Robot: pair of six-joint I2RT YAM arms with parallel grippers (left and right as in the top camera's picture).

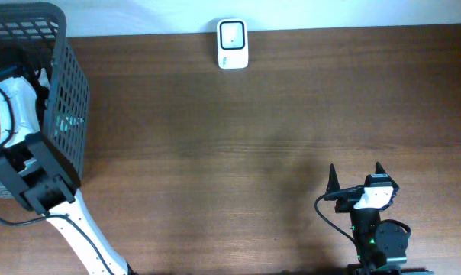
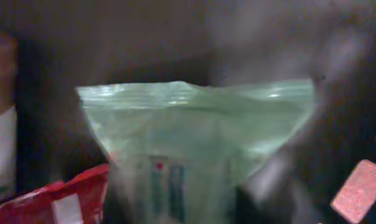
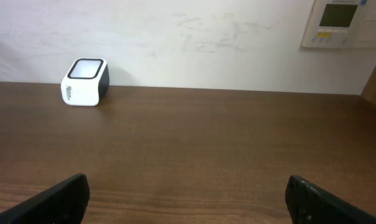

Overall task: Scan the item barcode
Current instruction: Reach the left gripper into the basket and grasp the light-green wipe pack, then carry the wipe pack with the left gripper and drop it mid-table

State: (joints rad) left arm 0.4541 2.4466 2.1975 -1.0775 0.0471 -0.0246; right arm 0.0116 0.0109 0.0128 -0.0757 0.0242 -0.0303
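The item is a pale green plastic pouch (image 2: 194,130) with printed stripes, lying inside the dark mesh basket (image 1: 66,84). The left wrist view is blurred. My left gripper (image 2: 182,199) reaches down into the basket, and its fingers (image 2: 272,180) press the pouch's narrowed lower part from both sides. Overhead, the basket hides that gripper and only the left arm (image 1: 32,176) shows. The white barcode scanner (image 1: 233,43) stands at the table's far edge and also shows as a scanner (image 3: 85,81) in the right wrist view. My right gripper (image 1: 356,179) rests open and empty at the near right.
A red packet (image 2: 51,199) lies left of the pouch and a pink foil packet (image 2: 359,190) to its right. A brown and white item (image 2: 1,124) stands at the far left. A wall panel (image 3: 340,22) hangs behind the wooden table (image 1: 238,153).
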